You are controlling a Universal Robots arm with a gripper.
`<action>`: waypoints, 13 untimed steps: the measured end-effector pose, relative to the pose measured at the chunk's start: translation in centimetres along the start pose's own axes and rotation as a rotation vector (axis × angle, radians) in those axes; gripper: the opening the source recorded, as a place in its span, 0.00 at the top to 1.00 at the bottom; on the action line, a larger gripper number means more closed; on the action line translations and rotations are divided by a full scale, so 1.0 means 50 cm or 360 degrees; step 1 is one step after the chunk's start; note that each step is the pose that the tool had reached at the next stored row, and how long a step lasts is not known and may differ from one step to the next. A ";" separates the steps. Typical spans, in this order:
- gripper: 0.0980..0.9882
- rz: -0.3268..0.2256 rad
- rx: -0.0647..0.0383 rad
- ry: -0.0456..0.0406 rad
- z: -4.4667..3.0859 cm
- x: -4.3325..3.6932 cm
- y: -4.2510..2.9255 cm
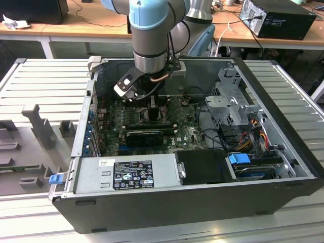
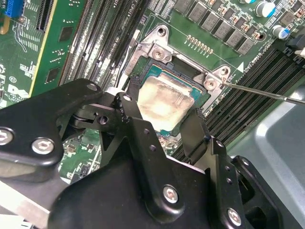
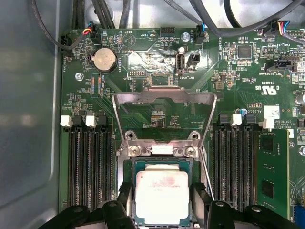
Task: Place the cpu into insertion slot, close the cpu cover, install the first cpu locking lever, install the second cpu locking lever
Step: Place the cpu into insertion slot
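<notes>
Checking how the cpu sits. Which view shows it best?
The first wrist view: the cpu lies nearly square-on, its metal top almost wholly visible. The second wrist view shows it at a slant, one corner hidden behind the gripper. In the exterior view the arm covers that spot.

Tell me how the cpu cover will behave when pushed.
The cpu cover is a thin metal frame with an open middle, so probably light and stiff, though its slim side bars might flex a little. It stands open, held at one end beside the cpu, so a push would likely swing it rather than slide it.
</notes>
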State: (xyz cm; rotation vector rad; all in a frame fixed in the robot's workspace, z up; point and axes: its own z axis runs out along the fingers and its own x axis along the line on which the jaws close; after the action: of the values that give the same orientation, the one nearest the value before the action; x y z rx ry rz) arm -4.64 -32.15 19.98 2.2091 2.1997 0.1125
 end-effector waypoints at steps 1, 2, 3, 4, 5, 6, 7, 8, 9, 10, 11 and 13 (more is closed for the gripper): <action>0.43 0.0000 0.0000 0.0000 0.000 0.000 0.000; 0.43 0.0000 0.0000 0.0001 -0.001 0.000 0.000; 0.43 0.0000 0.0000 0.0002 -0.002 0.000 0.000; 0.43 0.0001 0.0000 0.0002 -0.005 0.000 0.000; 0.43 0.0001 0.0000 0.0002 -0.009 0.000 0.001; 0.43 0.0001 0.0001 0.0002 -0.011 0.000 0.001; 0.43 0.0001 0.0001 0.0002 -0.016 0.001 0.001; 0.43 0.0002 0.0001 0.0002 -0.019 0.001 0.001; 0.43 0.0002 0.0002 0.0002 -0.022 0.001 0.001; 0.43 0.0002 0.0002 0.0002 -0.023 0.001 0.002; 0.43 0.0002 0.0002 0.0002 -0.024 0.001 0.002; 0.52 0.0003 0.0002 0.0002 -0.027 0.001 0.002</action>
State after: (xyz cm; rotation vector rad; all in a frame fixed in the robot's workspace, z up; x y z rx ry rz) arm -4.63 -32.15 21.34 2.2126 2.1989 0.1127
